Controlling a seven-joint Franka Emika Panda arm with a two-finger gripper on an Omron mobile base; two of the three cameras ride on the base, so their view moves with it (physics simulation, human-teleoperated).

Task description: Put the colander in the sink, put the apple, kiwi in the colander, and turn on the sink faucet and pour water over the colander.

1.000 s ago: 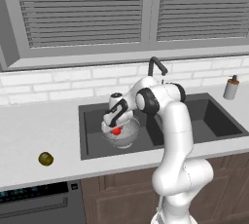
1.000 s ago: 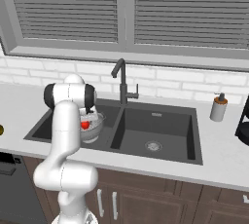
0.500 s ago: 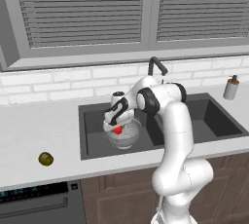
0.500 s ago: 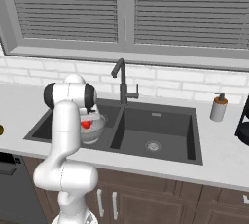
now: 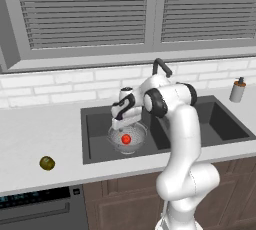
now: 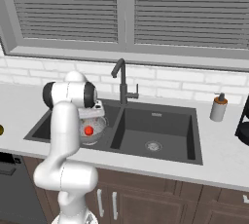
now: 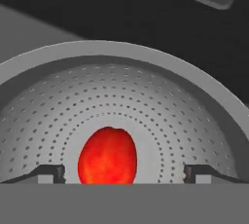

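My fingers (image 7: 124, 173) stand wide apart, holding nothing, one tip at 8 o'clock and the other at 4 o'clock in the hand view. The apple (image 7: 107, 156) lies between them but clear of both, nearer the 8 o'clock tip, resting in the bottom of the colander (image 7: 160, 96). From the left base view my fingers (image 5: 123, 124) hang just above the colander (image 5: 134, 132), with the apple (image 5: 126, 138) directly below at 6 o'clock. The colander sits in the left basin of the sink (image 5: 97, 124); in the right base view the apple (image 6: 88, 130) shows red inside the colander (image 6: 97, 128). The sink faucet (image 6: 121, 79) stands behind the divider between the basins. The kiwi (image 5: 47, 163) rests on the desk (image 5: 35, 134), well apart from the sink, toward 9 o'clock of it.
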